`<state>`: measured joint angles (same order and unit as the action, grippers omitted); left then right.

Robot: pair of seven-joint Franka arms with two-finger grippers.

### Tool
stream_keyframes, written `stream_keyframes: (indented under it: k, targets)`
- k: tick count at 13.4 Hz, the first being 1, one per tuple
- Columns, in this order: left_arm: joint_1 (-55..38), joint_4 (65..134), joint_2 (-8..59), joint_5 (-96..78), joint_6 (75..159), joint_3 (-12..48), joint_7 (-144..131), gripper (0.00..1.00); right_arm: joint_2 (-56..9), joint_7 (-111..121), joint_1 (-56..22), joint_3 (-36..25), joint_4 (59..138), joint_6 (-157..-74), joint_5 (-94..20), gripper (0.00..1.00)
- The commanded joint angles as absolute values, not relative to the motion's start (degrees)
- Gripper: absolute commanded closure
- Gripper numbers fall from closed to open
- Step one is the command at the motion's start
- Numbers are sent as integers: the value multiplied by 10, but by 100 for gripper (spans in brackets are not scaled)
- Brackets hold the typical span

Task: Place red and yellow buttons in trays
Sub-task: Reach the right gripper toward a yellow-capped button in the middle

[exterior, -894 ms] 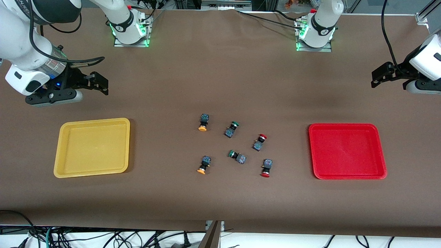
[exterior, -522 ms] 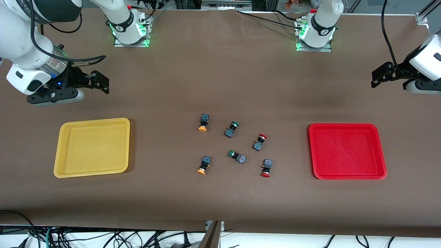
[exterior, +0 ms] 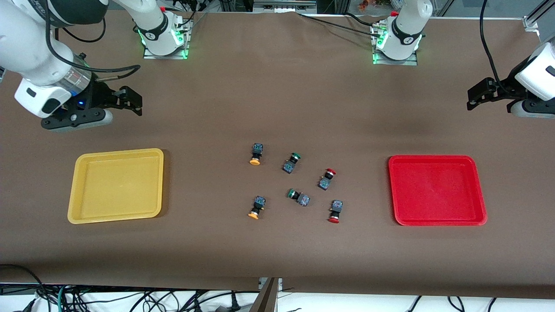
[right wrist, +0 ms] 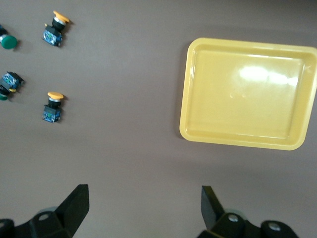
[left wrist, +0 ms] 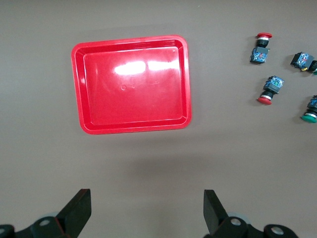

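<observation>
Table: brown mat [exterior: 277, 99] covers the whole work surface.
Yellow tray [exterior: 116, 185]: flat on the mat toward the right arm's end, nothing in it; also seen whole in the right wrist view [right wrist: 247, 93].
Red tray [exterior: 437, 190]: flat on the mat toward the left arm's end, nothing in it; seen whole in the left wrist view [left wrist: 131, 83].
Buttons, overall: six lie loose on the mat in a cluster between the two trays, well apart from both.
Upper yellow button [exterior: 256, 154]: on its side, farthest from the front camera of the cluster, cap pointing toward that camera.
Lower yellow button [exterior: 257, 207]: on its side, nearer the front camera, on the yellow tray's side of the cluster.
Upper red button [exterior: 327, 178]: on its side, on the red tray's side of the cluster.
Lower red button [exterior: 335, 211]: on its side, nearer the front camera than the upper red one.
Green buttons: one [exterior: 292, 162] between the upper yellow and upper red; one [exterior: 298, 197] mid-cluster.
Right gripper [exterior: 132, 100]: in the air over bare mat, over the strip between the yellow tray and the arm bases; fingers spread wide, holding nothing.
Left gripper [exterior: 476, 94]: in the air over bare mat at the left arm's end, farther up the table than the red tray; fingers spread wide, holding nothing.
</observation>
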<state>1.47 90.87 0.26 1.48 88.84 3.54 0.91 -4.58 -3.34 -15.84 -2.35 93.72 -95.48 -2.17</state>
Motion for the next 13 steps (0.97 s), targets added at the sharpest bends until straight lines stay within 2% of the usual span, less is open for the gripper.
stream_keyframes:
  k: [1,4,8,11,13]
  targets:
    - [18,898,1,7,875,38,19,0,-89,-118,-205,-22,943,-970,-23,0]
    - [19,898,1,7,875,34,19,0,-169,-219,-266,-20,954,-1055,-34,0]
    - [18,897,2,6,875,34,17,0,-267,-347,-348,-18,1005,-1269,-40,0]
    - [18,898,2,7,876,35,19,0,-349,-438,-408,-19,998,-1403,-39,0]
    - [18,897,3,8,876,35,20,0,-365,-446,-415,-20,996,-1425,-34,1]
